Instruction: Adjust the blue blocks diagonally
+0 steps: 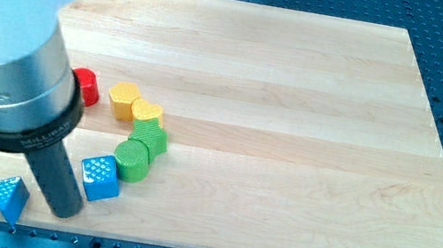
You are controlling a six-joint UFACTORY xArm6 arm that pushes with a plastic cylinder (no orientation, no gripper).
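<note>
A blue cube (100, 178) lies near the board's bottom left. A blue triangular block (5, 195) lies further left, at the board's bottom edge. My tip (64, 210) rests on the board between the two blue blocks, just left of and below the cube and right of the triangle. It is close to the cube; I cannot tell if it touches it.
A green cylinder (133, 159) touches the cube's upper right, with a green star-shaped block (150, 138) above it. A yellow heart (147, 112), a yellow hexagonal block (124, 99) and a red cylinder (85, 86) lie above. The wooden board (309, 139) sits on a blue perforated table.
</note>
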